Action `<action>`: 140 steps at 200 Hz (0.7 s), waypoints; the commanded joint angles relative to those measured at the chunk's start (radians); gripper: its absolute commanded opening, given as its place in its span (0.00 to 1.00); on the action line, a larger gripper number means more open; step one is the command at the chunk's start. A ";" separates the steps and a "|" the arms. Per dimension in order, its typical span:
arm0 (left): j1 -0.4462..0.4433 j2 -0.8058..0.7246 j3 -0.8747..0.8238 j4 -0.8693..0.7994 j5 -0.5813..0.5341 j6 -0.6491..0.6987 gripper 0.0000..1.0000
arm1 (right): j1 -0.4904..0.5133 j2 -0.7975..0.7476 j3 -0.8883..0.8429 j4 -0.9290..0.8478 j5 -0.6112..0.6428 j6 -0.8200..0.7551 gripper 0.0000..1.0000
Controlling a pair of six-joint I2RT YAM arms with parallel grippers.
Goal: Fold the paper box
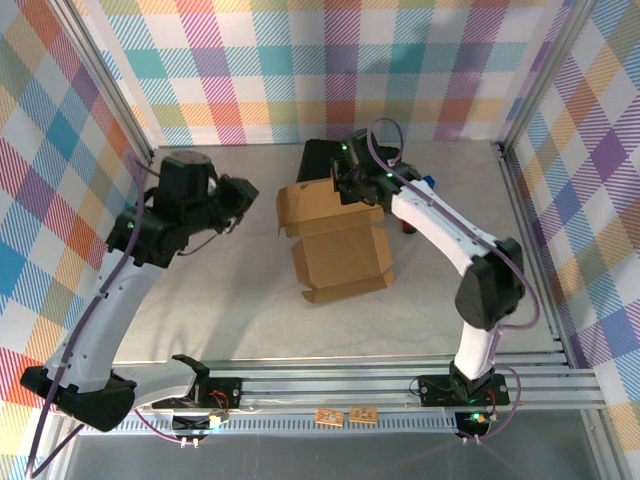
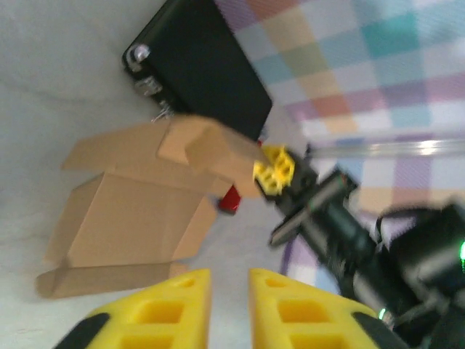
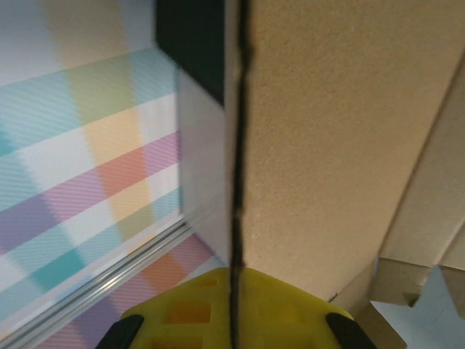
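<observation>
Top external view puts the paper box (image 1: 335,245) near the middle of the tabletop (image 1: 220,320), just in front of a black case (image 1: 320,155) that sits against the far wall. The box is only partly formed: its broad base panel lies flat, the near flaps spread outward, and the rear flap (image 1: 315,205) is lifted off the surface. The right hand (image 1: 350,185) reaches over the far end and is clenched on that flap. In the right wrist view the cardboard edge runs straight down into the yellow fingers (image 3: 234,291), with brown board (image 3: 327,145) pressed close alongside. The left wrist view shows the same grip from the side, the right hand (image 2: 274,169) pinching the raised flap (image 2: 211,149) above the open box (image 2: 138,218), with the case (image 2: 200,69) behind it. The left hand (image 1: 240,195) hangs well to the left of the box, released and empty, its two yellow fingers (image 2: 178,309) parted with only tabletop between them. The step in hand looks like folding the rear flap up and over toward the base. Next, the right hand would probably need to swing the flap forward along its crease, while the left hand comes in to press the base down or raise a side wall so the sheet does not slide.
</observation>
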 commanded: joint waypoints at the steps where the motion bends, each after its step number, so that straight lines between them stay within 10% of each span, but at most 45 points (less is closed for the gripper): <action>1: -0.099 -0.047 -0.167 0.114 0.047 0.040 0.11 | -0.005 -0.018 0.063 0.058 -0.076 0.011 0.00; 62: -0.346 0.126 -0.411 0.505 -0.169 0.014 0.00 | 0.000 -0.033 -0.025 0.041 -0.068 0.055 0.00; 140: -0.361 0.419 -0.417 0.716 -0.399 0.059 0.00 | -0.001 -0.040 -0.077 0.072 -0.089 0.094 0.00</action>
